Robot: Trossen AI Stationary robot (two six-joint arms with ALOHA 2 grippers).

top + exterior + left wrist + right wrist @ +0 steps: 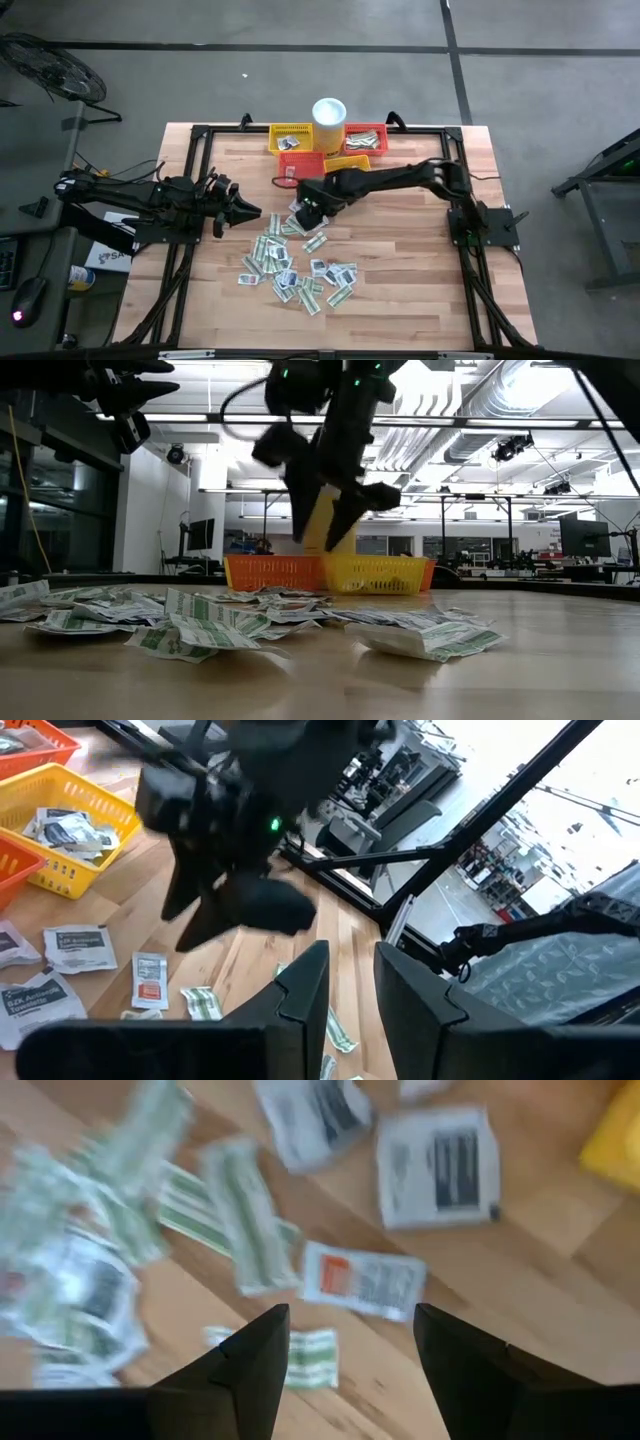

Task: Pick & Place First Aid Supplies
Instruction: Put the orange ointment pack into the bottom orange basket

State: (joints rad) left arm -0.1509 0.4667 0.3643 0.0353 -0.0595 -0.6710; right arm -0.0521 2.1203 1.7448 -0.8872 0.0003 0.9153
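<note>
Barely begun: few sachets in the yellow basket (62,825) by the desk's far edge, most first aid supplies (295,262) mid-desk. Right gripper (345,1342) released, empty, above them; left gripper (243,210) idle, parted, near the left edge.

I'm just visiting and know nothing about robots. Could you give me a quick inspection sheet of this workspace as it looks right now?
Surface: wooden table in a black frame.
Job's things: packets scattered mid-table; a few in the yellow basket and the red basket.
Clutter: white-lidded yellow canister among the baskets.
Tools: right tool open, above the pile's far edge, holding nothing; left tool raised at the table's left, jaws a little apart, empty.
Cables: bundles along the left arm.
Surroundings: grey floor, a fan at far left, lab benches and monitors behind the table.
</note>
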